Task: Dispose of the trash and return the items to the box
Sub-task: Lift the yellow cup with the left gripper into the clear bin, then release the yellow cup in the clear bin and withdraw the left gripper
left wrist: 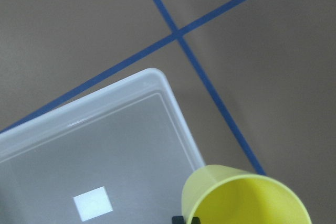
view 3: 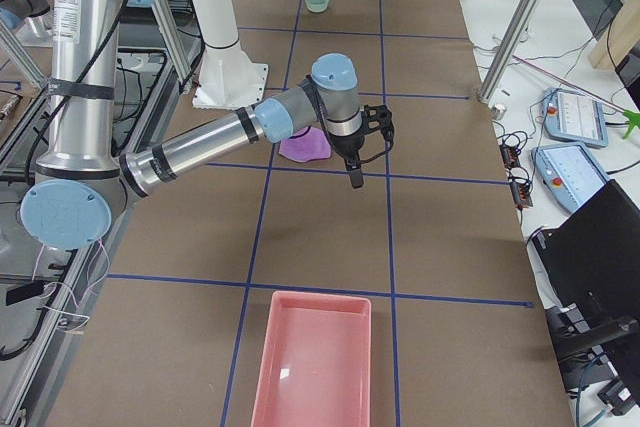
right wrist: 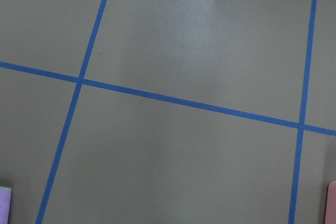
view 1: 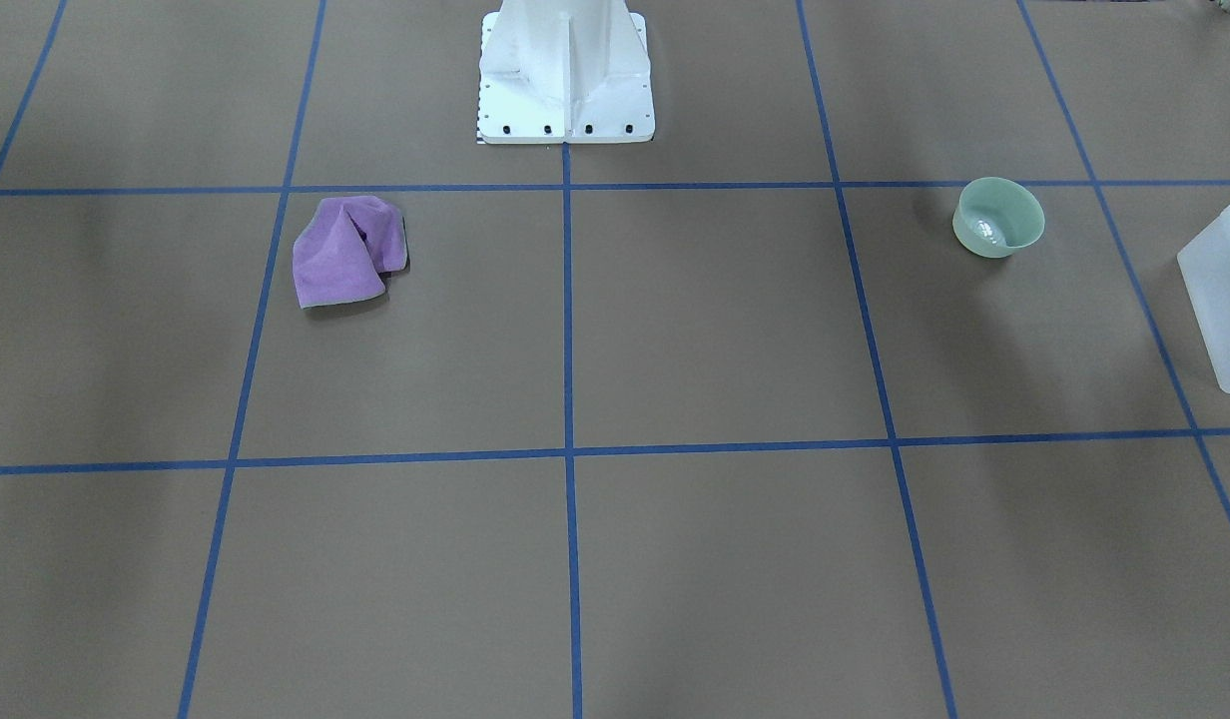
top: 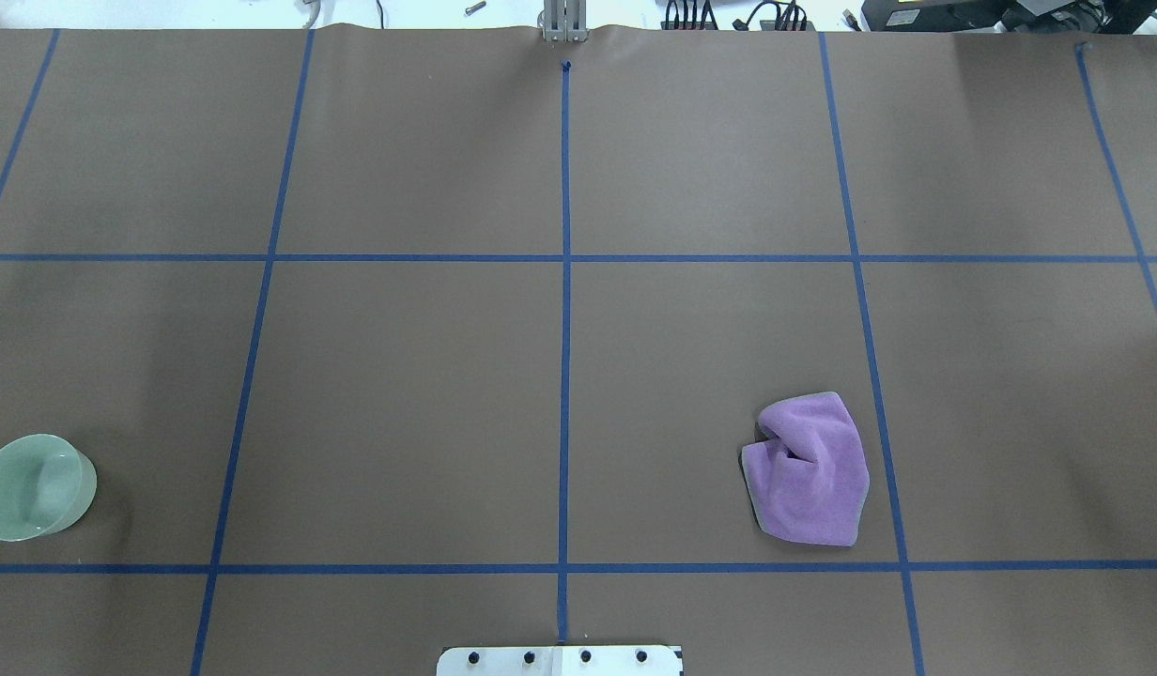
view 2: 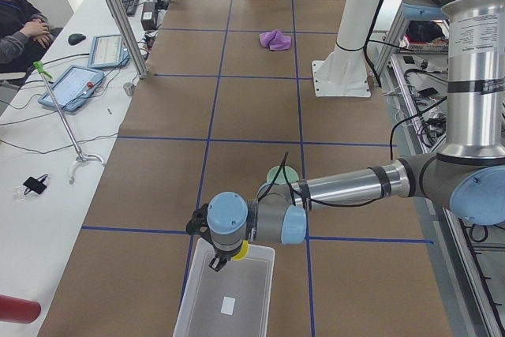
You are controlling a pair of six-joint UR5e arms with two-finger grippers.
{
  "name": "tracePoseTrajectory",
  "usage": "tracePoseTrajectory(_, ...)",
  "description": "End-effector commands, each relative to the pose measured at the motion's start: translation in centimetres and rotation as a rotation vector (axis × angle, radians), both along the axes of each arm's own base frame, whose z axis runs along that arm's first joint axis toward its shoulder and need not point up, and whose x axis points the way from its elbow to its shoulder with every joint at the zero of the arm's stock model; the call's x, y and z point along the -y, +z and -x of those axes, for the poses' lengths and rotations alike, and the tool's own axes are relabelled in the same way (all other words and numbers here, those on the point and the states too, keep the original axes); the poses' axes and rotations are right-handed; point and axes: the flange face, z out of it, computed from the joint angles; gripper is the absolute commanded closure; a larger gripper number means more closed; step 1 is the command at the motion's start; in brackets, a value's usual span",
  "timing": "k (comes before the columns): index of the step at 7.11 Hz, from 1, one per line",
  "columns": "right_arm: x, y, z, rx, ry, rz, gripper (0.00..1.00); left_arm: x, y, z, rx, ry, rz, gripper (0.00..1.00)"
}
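Observation:
My left gripper (view 2: 220, 261) is shut on the small yellow cup (left wrist: 247, 198) and holds it over a corner of the frosted white box (left wrist: 105, 150). The cup also shows in the exterior left view (view 2: 241, 252). The box (view 2: 225, 297) holds only a white label. The pale green bowl (top: 34, 486) stands upright on the table just beyond the box (view 1: 1224, 300); it also shows in the front view (view 1: 998, 218). My right gripper (view 3: 355, 177) hangs above the table beside the purple cloth (view 3: 305, 147). I cannot tell whether it is open or shut.
The crumpled purple cloth (top: 811, 469) lies on the robot's right half. A pink tray (view 3: 312, 357) stands at the table's right end. The white robot base (view 1: 565, 80) is at the near-robot edge. An operator's desk with tablets (view 2: 75, 88) runs along the far side.

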Motion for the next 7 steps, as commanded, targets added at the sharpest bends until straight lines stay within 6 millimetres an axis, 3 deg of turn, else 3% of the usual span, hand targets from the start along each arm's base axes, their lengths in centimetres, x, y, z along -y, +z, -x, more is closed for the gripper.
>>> tracePoseTrajectory(1, 0.1, -0.4, 0.1, 0.002, -0.001, -0.008, 0.00, 0.2, 4.6, 0.3, 0.001, 0.003, -0.014, 1.00)
tracePoseTrajectory(2, 0.2, -0.4, 0.1, 0.002, -0.001, -0.010, 0.00, 1.0, 3.7, 3.1, 0.006, -0.054, -0.027, 1.00)
tracePoseTrajectory(5, 0.2, -0.4, 0.1, 0.001, 0.000, -0.010, 0.00, 0.9, 5.0, 3.2, -0.005, -0.082, 0.019, 1.00)
tracePoseTrajectory(7, 0.2, -0.4, 0.0, -0.001, 0.001, -0.009, 0.00, 1.1, 4.9, 2.6, -0.015, -0.091, 0.036, 1.00)
